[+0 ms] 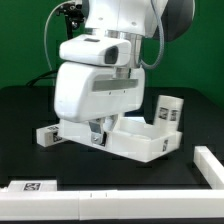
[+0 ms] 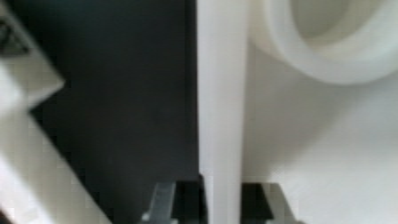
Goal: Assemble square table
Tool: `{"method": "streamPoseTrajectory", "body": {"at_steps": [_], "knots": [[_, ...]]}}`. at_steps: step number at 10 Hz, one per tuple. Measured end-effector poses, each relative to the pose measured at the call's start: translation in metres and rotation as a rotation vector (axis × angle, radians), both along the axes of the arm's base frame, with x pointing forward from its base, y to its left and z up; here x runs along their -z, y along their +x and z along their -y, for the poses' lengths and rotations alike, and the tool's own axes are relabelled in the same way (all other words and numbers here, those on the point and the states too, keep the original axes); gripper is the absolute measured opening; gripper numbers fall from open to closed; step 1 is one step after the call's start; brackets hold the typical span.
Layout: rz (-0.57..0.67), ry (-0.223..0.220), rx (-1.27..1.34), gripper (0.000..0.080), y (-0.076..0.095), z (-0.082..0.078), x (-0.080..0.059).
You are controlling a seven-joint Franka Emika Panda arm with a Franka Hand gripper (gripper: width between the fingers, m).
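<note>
Gripper point(image 1: 97, 134) point(image 2: 217, 205) is closed narrow on the raised rim point(image 2: 217, 100) of the white plastic square tray-like tabletop point(image 1: 140, 146), which is held above the black table point(image 1: 25, 115). One short chunky white tagged leg point(image 1: 167, 112) stands upright at its far corner, on the exterior view's right. A second white leg point(image 1: 45, 135) lies at the exterior view's left.

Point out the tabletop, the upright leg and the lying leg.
tabletop point(image 1: 132, 148), exterior view, front outer wall.
upright leg point(image 1: 167, 112), exterior view, tagged side.
lying leg point(image 1: 48, 135), exterior view, tagged end.
</note>
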State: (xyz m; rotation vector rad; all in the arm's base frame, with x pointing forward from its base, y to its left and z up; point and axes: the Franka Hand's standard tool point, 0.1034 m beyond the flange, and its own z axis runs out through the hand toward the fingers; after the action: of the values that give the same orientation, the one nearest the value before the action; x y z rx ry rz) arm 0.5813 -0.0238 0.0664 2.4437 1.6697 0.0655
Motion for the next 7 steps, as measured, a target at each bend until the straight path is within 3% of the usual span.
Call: {"method": "streamPoseTrajectory", "body": {"at_steps": [2,4,6,7], "knots": [[-0.044,-0.019,-0.182,0.0048,0.029,-0.021,0.003],[-0.047,-0.033,-0.222,0.0048,0.024,-0.012,0.005],[-0.047,-0.030,-0.203,0.0047,0.024,-0.011,0.007],[-0.053,-0.021,-0.171,0.0048,0.025,-0.019,0.007]]}}
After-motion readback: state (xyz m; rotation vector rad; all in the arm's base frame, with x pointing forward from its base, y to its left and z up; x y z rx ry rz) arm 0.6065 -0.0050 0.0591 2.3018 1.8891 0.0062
